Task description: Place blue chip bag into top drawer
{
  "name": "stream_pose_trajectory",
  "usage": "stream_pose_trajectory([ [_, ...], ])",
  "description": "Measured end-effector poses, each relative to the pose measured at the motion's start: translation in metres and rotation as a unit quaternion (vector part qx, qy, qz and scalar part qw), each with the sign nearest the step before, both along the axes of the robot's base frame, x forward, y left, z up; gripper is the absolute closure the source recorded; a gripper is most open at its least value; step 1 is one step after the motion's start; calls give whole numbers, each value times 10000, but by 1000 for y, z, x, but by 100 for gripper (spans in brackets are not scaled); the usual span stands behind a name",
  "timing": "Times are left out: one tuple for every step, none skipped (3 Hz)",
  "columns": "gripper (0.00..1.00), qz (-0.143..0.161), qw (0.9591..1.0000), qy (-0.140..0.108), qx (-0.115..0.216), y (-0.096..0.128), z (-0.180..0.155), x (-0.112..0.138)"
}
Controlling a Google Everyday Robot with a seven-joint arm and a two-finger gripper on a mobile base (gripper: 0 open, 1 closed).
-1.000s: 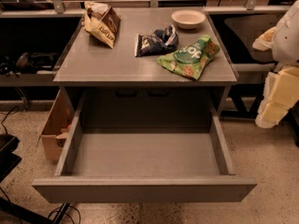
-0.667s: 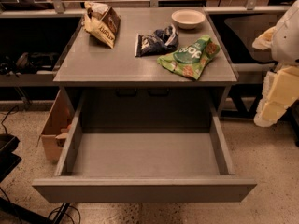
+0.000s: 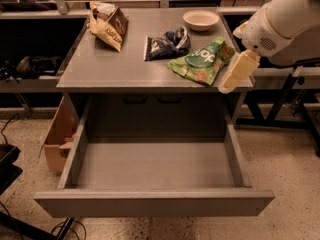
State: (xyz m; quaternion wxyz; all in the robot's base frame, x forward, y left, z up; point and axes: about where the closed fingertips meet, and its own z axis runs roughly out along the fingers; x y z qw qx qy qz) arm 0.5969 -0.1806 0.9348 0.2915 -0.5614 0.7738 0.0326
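Observation:
The blue chip bag [image 3: 167, 44], dark navy and crumpled with white patches, lies on the grey cabinet top [image 3: 115, 64], right of centre. The top drawer [image 3: 155, 204] is pulled fully out below the cabinet top and its grey inside is bare. My gripper [image 3: 235, 74], cream-coloured on a white arm, hangs over the cabinet's right front corner. It is to the right of and in front of the blue bag, just beside a green bag, and holds nothing that I can see.
A green chip bag [image 3: 202, 61] lies right of the blue bag. A tan-and-brown bag [image 3: 107, 26] stands at the back left. A white bowl [image 3: 201, 20] sits at the back right. A cardboard box [image 3: 57, 139] stands on the floor left of the drawer.
My arm and gripper have swung in from the far right to the cabinet's right front corner. The bags and the drawer have not moved.

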Motion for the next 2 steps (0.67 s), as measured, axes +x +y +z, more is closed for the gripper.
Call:
stream_pose_trajectory([
  [0, 33, 9986, -248, 459, 25, -3, 58],
  [0, 75, 9971, -319, 688, 48, -6, 94],
])
